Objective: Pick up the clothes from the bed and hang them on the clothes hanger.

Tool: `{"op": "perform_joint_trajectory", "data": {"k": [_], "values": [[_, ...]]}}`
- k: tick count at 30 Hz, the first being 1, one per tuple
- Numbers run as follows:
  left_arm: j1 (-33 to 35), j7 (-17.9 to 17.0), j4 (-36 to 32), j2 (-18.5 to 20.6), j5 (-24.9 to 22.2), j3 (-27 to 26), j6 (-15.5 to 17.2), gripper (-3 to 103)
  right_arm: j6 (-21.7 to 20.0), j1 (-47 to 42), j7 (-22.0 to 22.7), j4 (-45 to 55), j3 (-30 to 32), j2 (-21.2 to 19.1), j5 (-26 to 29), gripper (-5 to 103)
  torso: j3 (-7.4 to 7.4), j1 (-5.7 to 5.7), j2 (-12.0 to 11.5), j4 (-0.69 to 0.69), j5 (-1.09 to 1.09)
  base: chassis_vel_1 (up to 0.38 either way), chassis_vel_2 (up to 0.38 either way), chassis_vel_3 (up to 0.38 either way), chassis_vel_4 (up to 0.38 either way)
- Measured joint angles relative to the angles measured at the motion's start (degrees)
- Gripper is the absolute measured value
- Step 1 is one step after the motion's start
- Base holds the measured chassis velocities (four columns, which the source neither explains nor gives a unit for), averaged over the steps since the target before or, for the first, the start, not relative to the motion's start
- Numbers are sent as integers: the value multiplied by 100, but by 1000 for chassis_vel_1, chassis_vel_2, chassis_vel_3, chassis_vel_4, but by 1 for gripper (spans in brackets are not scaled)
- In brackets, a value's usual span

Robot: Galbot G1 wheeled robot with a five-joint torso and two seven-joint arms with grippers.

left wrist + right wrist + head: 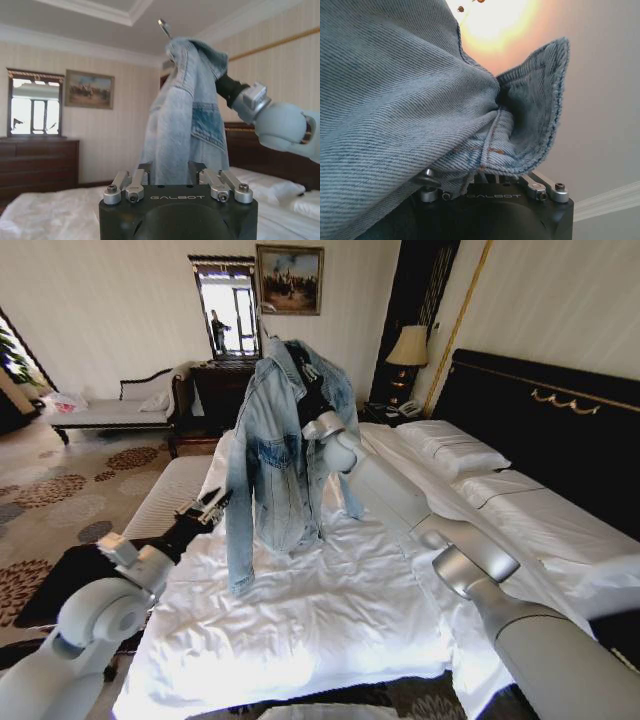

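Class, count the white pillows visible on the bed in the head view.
2: one pillow nearer the headboard's lamp end, another pillow beside it toward the robot; more may be hidden.

The left gripper (170, 172) sits low in the foreground, jaws apart with nothing between them. Beyond it the jacket (187, 112) hangs upright above the bed (55, 212) — held at its top by the right gripper (220, 82), whose arm reaches in from the side. A thin metal tip pokes out above the denim. Behind — a dresser (37, 167), mirror (34, 102) and painting (89, 90).
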Motion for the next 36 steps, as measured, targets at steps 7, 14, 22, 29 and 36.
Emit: {"op": "perform_joint_trajectory", "data": {"k": [7, 14, 22, 29, 36], "values": [[20, -257, 28, -530, -335, -666, 18, 72, 13, 115, -106, 209, 93, -337, 197, 21, 0, 0, 0, -1, 0, 0, 0, 0, 0], [97, -488, 303, -881, -796, -1411, 59, 88, 14, -120, -114, 580, 485, -865, 626, 21, 0, 0, 0, 1, 1, 0, 0, 0, 0], [259, -610, 416, -1191, -822, -1718, 66, 100, 40, -993, -30, 1576, 1316, -2057, 1641, 21, -1, 0, 0, -2, 3, 0, 0, 0, 0], [273, -636, 405, -1372, -647, -1524, 75, 100, 163, -1556, 117, 2157, 1923, -2494, 1883, 21, -1, -1, 0, -2, 2, 0, 0, 0, 0], [214, -772, 216, -1750, -536, -1321, 96, 100, 266, -2265, 319, 3073, 2238, -2763, 2956, 21, -1, -1, 0, -2, -2, 0, 0, 0, 0]]}}
